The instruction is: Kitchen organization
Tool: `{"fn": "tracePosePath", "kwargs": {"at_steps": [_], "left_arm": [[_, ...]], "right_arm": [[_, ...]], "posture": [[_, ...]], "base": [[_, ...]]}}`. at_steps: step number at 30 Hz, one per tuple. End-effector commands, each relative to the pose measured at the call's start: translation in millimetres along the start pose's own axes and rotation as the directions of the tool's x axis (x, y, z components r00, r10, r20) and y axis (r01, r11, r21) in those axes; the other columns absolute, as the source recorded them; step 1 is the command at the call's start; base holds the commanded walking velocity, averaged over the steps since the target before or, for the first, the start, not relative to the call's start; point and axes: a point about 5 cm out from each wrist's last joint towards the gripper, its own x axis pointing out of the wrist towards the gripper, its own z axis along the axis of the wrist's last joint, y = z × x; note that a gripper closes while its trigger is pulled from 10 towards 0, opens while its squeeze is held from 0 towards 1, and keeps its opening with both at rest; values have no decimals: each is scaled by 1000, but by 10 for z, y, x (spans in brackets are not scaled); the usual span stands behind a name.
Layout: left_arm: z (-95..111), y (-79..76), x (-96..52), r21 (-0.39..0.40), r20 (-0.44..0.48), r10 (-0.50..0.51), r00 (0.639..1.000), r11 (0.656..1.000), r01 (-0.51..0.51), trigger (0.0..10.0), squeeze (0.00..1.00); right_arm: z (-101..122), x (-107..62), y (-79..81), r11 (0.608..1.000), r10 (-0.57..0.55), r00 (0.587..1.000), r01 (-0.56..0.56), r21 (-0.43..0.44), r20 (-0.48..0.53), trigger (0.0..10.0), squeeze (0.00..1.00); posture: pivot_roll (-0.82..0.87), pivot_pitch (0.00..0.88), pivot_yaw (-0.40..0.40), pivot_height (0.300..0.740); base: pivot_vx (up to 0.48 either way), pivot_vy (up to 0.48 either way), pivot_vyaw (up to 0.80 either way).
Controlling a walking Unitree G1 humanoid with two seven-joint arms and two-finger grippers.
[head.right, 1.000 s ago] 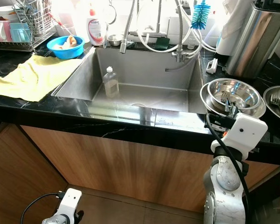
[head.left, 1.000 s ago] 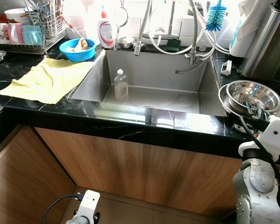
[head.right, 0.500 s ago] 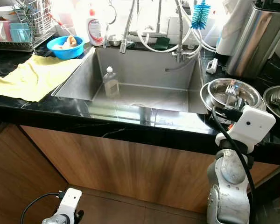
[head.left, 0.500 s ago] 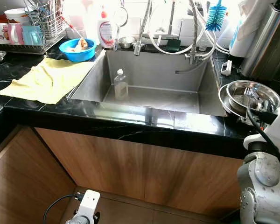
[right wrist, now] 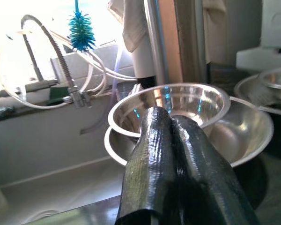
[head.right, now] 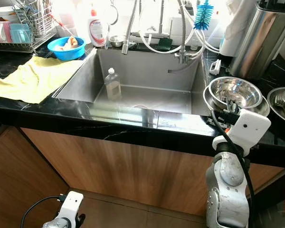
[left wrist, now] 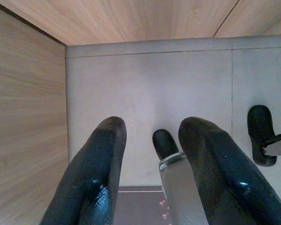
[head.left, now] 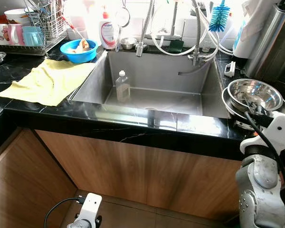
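we look down over a black marble countertop with a deep stainless steel sink set in its middle, and a small clear plastic bottle standing inside the sink on its left. on the right of the counter, just beside the sink, a shiny steel mixing bowl sits tilted inside a larger, shallower steel bowl. our right gripper is at the near rim of the upper bowl, its two long black fingers pressed together at that rim with no gap between them; they seem to pinch the bowl's edge, though the rim itself is hidden between them, so we cannot be sure of the hold. our left gripper hangs idle low by the wooden cabinet front, fingers spread apart and holding nothing. far left, a crumpled yellow cloth lies on the counter, with a round blue plastic bowl and a wire dish rack with mugs behind it. a blue bottle brush stands by the coiled tap hoses at the far right of the sink. we judge the risks this way: a thin, slick steel rim could slip out of a narrow pinch, dropping the bowl with a clatter onto the bowl below or into the sink; lifting it tilted could drag the lower bowl along or knock the tall steel container far right.
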Motion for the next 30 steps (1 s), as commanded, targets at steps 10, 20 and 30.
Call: {"fn": "tracePosePath", "kwargs": {"at_steps": [10,20,30], "left_arm": [[-50,59,-11,13,-23,18,1000,1000,-17,10000,0],[-26,45,-6,12,-14,15,1000,1000,-15,10000,0],[-8,57,-4,12,-6,29,1000,999,-29,10000,0]], "right_arm": [[130,52,82,998,45,998,-47,49,54,10000,0],[316,89,63,999,23,989,-28,31,147,10000,0],[400,87,234,985,170,971,-171,-10,167,10000,0]], "posture": [[-135,0,21,740],[-137,0,25,740],[-137,0,25,740]], "base": [[0,0,0],[0,0,0],[0,0,0]]}}
